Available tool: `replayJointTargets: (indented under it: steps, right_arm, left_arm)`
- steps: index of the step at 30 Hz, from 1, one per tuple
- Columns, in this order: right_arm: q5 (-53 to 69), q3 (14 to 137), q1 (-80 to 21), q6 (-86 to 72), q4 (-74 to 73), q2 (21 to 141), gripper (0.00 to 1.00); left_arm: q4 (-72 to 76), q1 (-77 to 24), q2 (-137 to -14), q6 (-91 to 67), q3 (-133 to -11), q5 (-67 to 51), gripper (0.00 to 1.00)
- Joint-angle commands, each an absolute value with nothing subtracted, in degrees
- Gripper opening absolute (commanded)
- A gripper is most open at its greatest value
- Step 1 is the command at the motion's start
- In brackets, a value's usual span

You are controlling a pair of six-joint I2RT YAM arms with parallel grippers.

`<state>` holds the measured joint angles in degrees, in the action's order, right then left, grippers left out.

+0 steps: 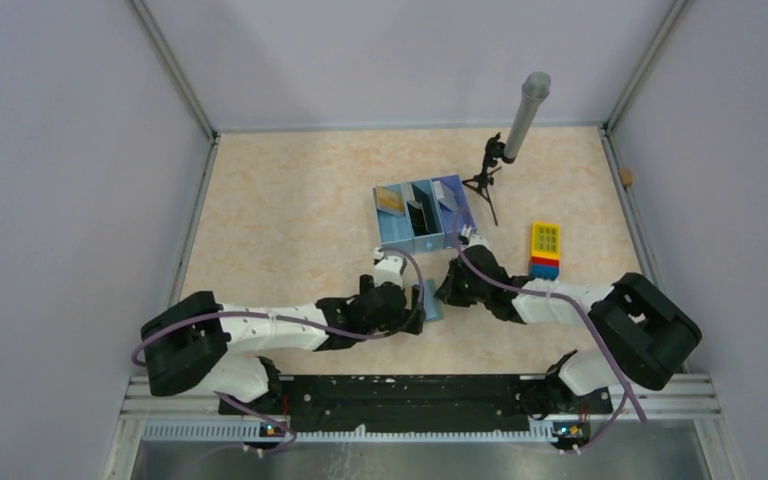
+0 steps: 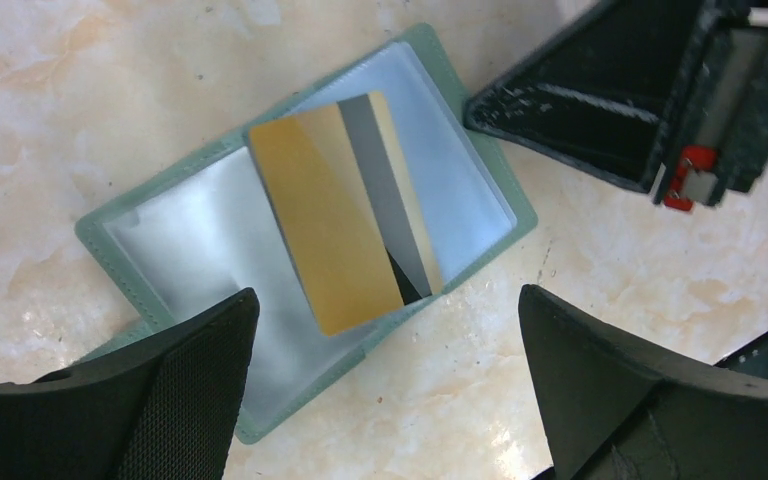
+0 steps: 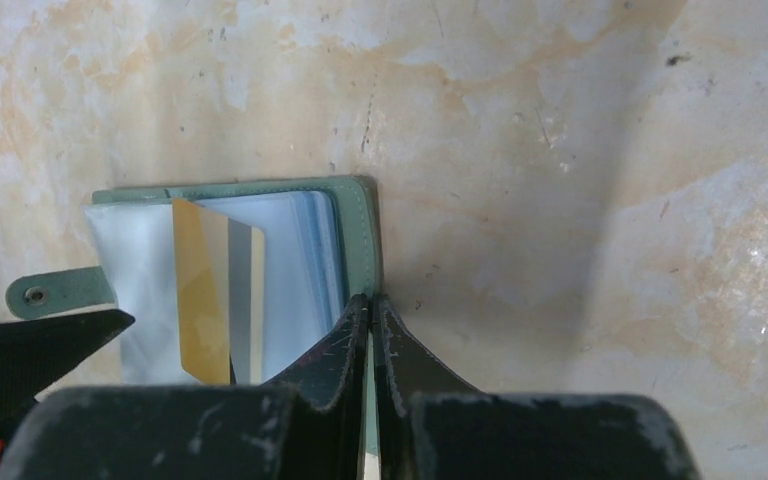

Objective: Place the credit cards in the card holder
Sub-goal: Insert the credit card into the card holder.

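The card holder (image 1: 431, 300) lies open on the table between my two grippers, grey-green outside with clear pockets inside (image 2: 190, 240). A gold credit card (image 2: 325, 230) with a grey stripe lies slanted across its middle, and a dark corner shows under it. My left gripper (image 2: 388, 295) hangs open just above the holder's near edge, holding nothing. My right gripper (image 3: 371, 300) is shut on the holder's green right edge (image 3: 358, 215). The card (image 3: 200, 300) sits to the left of those fingers. More cards stand in the blue tray (image 1: 415, 242).
The blue three-compartment tray stands just behind the grippers, with a gold card (image 1: 390, 200) and a dark card (image 1: 421, 215) in it. A small tripod with a grey cylinder (image 1: 526, 113) is to its right. A yellow block toy (image 1: 545, 248) lies at the right.
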<state>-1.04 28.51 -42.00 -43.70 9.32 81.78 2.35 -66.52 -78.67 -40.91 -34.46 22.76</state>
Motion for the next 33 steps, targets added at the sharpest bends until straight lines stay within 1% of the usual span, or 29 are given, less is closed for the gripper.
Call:
replayJointTargets:
  steps: [1,4,7,8,9,10,14,22,33]
  right_arm:
    - [1.7,26.6,-43.0,-43.0,5.3,79.1,0.00]
    - [2.3,26.1,-43.4,-42.8,5.1,77.3,0.04]
    - [2.7,25.9,-43.7,-42.5,4.4,76.1,0.06]
    - [2.8,25.8,-43.8,-42.5,4.2,75.9,0.05]
    - [2.8,25.7,-43.8,-42.5,4.1,75.7,0.01]
    - [2.7,25.7,-43.8,-42.5,4.0,75.7,0.00]
    - [0.9,25.4,-43.9,-43.4,3.4,76.4,0.00]
    - [0.3,25.9,-43.8,-44.7,3.9,78.2,0.00]
    - [-1.6,25.8,-43.9,-45.0,3.9,78.1,0.00]
  left_arm:
    - [0.8,-63.4,-76.3,-52.1,-33.8,17.0,0.99]
    - [1.7,-61.7,-75.2,-56.5,-32.4,14.3,0.99]
    - [1.5,-60.6,-74.2,-58.3,-31.5,14.1,0.99]
    - [1.0,-60.3,-74.1,-58.9,-31.4,14.1,0.99]
    - [0.7,-60.0,-74.0,-59.3,-31.3,13.9,0.99]
    - [0.7,-59.9,-73.9,-59.7,-31.1,13.2,0.99]
    - [0.3,-59.9,-73.8,-61.5,-31.0,10.6,0.97]
    - [0.3,-59.9,-75.5,-64.8,-31.1,5.7,0.97]
    - [-1.2,-60.1,-76.0,-67.6,-31.0,2.6,0.98]
